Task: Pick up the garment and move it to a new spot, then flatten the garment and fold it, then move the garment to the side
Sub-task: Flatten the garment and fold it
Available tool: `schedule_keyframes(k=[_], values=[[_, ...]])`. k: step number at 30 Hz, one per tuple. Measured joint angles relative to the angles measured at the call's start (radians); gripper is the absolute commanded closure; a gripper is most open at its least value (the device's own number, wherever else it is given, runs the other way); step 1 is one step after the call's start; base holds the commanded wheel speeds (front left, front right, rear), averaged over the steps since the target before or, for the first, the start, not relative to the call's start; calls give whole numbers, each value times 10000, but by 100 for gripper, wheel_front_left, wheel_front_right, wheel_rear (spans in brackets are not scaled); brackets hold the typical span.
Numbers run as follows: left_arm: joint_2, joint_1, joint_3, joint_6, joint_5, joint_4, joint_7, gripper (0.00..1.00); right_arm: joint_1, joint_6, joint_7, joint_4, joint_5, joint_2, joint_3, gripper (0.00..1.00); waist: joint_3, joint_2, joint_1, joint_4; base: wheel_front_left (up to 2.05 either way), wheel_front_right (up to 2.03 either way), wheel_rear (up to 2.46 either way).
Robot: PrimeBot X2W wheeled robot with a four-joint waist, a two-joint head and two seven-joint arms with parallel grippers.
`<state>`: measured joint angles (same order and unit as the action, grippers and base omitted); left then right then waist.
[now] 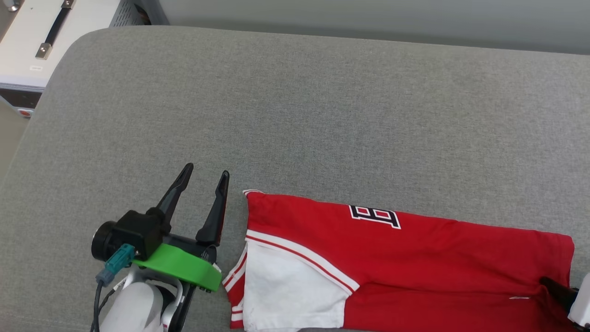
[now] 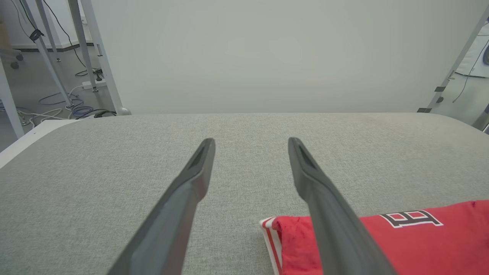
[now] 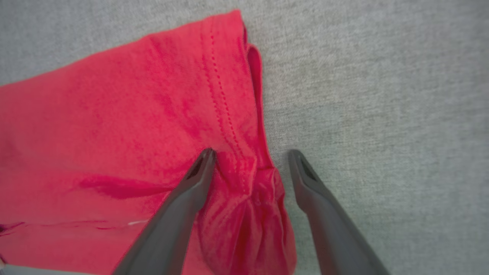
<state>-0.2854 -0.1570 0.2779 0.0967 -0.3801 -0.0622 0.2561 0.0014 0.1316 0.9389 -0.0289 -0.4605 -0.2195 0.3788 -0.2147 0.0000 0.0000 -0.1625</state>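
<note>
Lying folded lengthwise on the grey cushion (image 1: 295, 115), the garment (image 1: 415, 258) sits at 5 o'clock in the head view. It looks light, soft and limp, likely to sag, so the stitched hem (image 3: 219, 88) and shoulder end seem the best holds. The left gripper (image 1: 207, 169), at 8 o'clock, is spread and empty. The right gripper (image 3: 251, 151) is spread too, straddling bunched hem and clamping nothing. The garment's near edge is cut off.
</note>
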Motion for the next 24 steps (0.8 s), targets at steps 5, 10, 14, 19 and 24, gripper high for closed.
schedule_keyframes(k=[5,10,14,19,24], values=[[238,9,-280,186,305,-196,0,0,-6,-15,-100,-165,-146,209,-347,0,-63,0,0,7,0,0,0],[355,9,-397,268,426,-259,-2,0,-35,-17,-290,-299,-456,311,-819,0,-43,0,0,84,0,0,0],[368,9,-485,282,460,-295,-2,0,-85,-19,-510,-483,-600,291,-1137,0,-5,0,0,150,0,0,0],[366,9,-372,288,451,-293,0,0,-199,-77,-761,-763,-796,224,-1465,60,33,0,0,202,0,0,0],[349,9,-297,299,403,-343,0,0,-244,-86,-1273,-1097,-1020,136,-1720,100,123,0,0,221,0,0,0]])
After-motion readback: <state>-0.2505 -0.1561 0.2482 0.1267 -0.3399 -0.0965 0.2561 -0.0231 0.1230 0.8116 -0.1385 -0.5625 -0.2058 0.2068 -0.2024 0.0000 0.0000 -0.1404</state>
